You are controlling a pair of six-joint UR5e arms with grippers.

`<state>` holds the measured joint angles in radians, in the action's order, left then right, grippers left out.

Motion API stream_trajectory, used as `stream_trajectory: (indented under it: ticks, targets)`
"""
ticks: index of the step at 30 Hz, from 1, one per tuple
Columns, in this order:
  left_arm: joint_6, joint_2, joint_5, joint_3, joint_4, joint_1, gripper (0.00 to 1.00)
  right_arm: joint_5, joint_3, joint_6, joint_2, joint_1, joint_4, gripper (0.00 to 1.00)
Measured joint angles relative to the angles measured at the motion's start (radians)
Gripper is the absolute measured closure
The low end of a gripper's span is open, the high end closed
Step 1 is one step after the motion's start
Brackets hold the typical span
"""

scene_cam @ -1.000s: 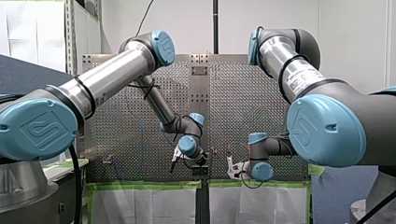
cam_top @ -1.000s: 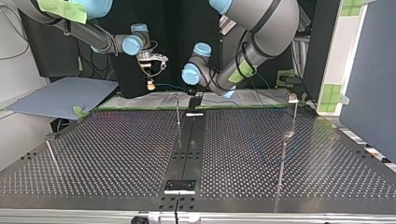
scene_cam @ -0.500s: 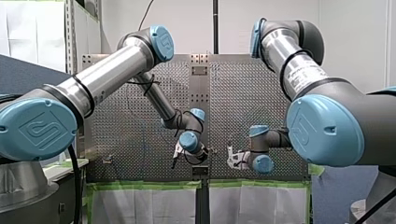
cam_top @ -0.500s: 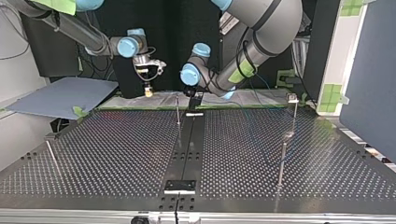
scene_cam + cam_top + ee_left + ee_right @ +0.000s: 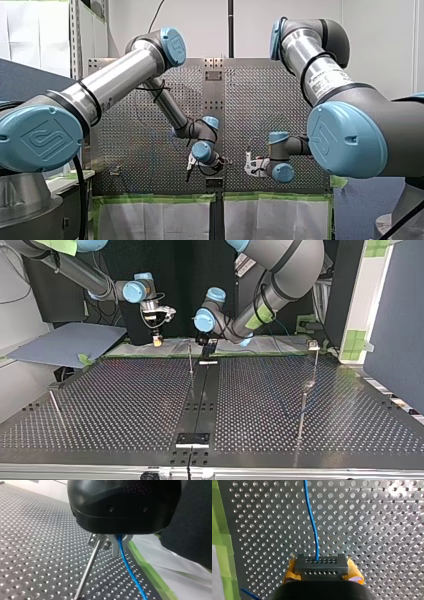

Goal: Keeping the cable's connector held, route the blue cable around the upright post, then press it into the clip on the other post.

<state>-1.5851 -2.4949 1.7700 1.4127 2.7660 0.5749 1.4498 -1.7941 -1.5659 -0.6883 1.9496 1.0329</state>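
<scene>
Starting at the top view's left: my right gripper (image 5: 157, 341) is seen over the far edge of the perforated table (image 5: 125, 390), fingers pointing down. In its wrist view the yellow pads (image 5: 289, 576) are held wide apart by the connector (image 5: 321, 567), a black oblong block with two rows of small holes. Its long axis lies crosswise, from pad to pad. The blue cable (image 5: 312, 517) leaves the middle of the block's face and runs straight ahead of the gripper over the table, with a slight bow. Thin, smooth, bright blue.

Next rightward, the upright post (image 5: 190, 357), a thin metal rod, is noted beside the table's dark middle strip. Near it is my left gripper (image 5: 207, 347). Its metal fingers (image 5: 116, 547) are pinched on the cable, which drops from between them slantwise toward the green tape (image 5: 152, 575) at the table edge. The rod stands just beside these fingers.

At far right, the clip (image 5: 313, 345) is seen atop the other post (image 5: 315, 365), well apart from both grippers.
</scene>
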Motion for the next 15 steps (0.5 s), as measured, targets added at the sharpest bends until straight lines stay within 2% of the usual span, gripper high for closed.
stream_trajectory:
  ticks: [3,10,15]
  targets:
    - [-0.025,0.000,-0.004,0.000,-0.021,-0.004,1.00,-0.012,0.001,-0.001,0.015,-0.004,0.006,1.00]
    - [-0.084,-0.009,-0.028,0.000,-0.046,-0.016,1.00,-0.017,0.011,-0.003,0.032,-0.008,0.011,1.00]
    - [-0.091,-0.034,-0.035,0.000,-0.051,-0.026,1.00,-0.020,0.022,-0.005,0.034,-0.011,0.011,1.00]
